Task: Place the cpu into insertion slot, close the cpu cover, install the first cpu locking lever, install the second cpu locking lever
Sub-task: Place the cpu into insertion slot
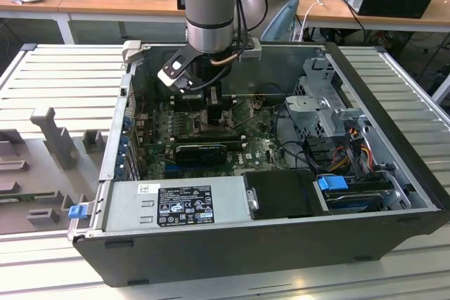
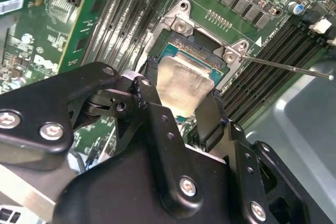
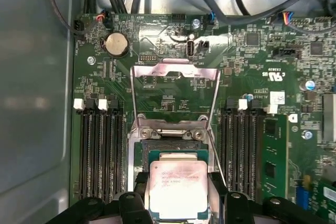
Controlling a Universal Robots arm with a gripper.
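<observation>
My gripper (image 3: 178, 199) is shut on the cpu (image 3: 178, 184), a pale silver square chip clamped between two black fingers (image 3: 140, 195). The chip sits low over the insertion slot (image 3: 173, 153), whose dark square and metal rim show just beyond it. In the second wrist view the cpu (image 2: 181, 82) covers most of the insertion slot (image 2: 202, 43) and looks slightly tilted. The cpu cover (image 3: 176, 70), a grey metal frame with a window, stands swung open away from the socket. A thin locking lever (image 2: 289, 66) sticks out free beside the socket. In the exterior view my gripper (image 1: 211, 103) reaches down inside the open computer case.
Long black memory slots (image 3: 100, 150) (image 3: 244, 150) flank the socket on both sides. A coin battery (image 3: 116, 44) and cables lie beyond the cover. A black graphics card (image 1: 204, 151), the power supply (image 1: 176, 205) and a drive cage (image 1: 330, 114) crowd the case.
</observation>
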